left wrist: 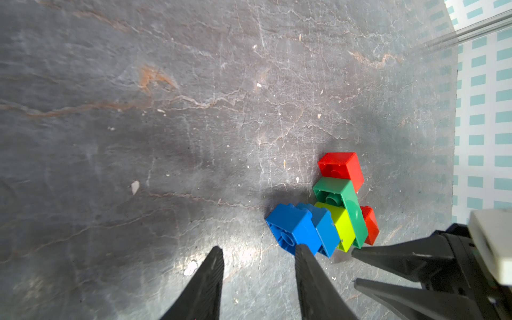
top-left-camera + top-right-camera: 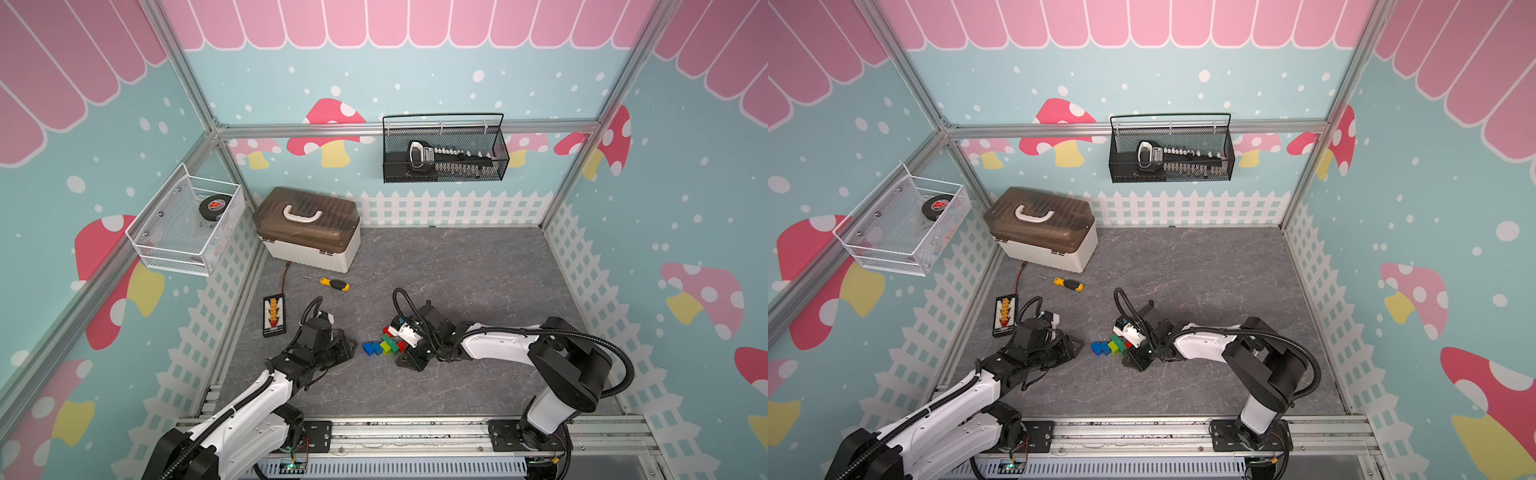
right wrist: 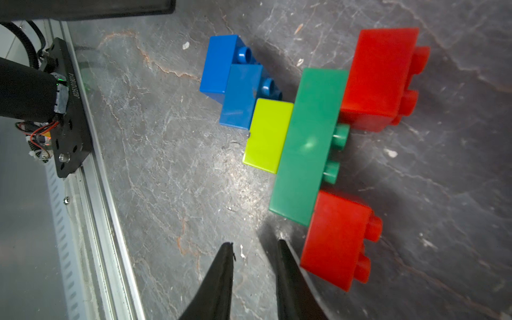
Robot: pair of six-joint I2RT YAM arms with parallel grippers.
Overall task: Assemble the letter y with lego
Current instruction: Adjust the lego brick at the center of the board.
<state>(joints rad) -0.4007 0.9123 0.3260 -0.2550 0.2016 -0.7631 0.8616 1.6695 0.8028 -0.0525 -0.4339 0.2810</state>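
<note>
The lego bricks are joined into the letter y (image 2: 384, 347) (image 2: 1113, 347), which lies flat on the grey floor between my two arms. In the right wrist view it shows two red arm tips (image 3: 379, 80), a dark-green bar (image 3: 307, 144), a lime square (image 3: 267, 135) and a blue tail (image 3: 232, 80). My left gripper (image 1: 257, 250) stands open with bare floor between its fingers, and one fingertip (image 1: 303, 252) is at the end blue brick (image 1: 293, 230). My right gripper (image 3: 255, 243) (image 1: 353, 266) is drawn narrow and holds nothing. One of its fingers lies beside the nearer red brick (image 3: 338, 241).
A yellow-handled screwdriver (image 2: 330, 283) lies behind the figure, and a brown-lidded toolbox (image 2: 307, 228) stands at the back left. A black board with orange parts (image 2: 274, 314) lies by the left wall. Wire baskets (image 2: 446, 149) (image 2: 187, 224) hang on the walls, and a metal rail (image 2: 395, 436) runs along the front.
</note>
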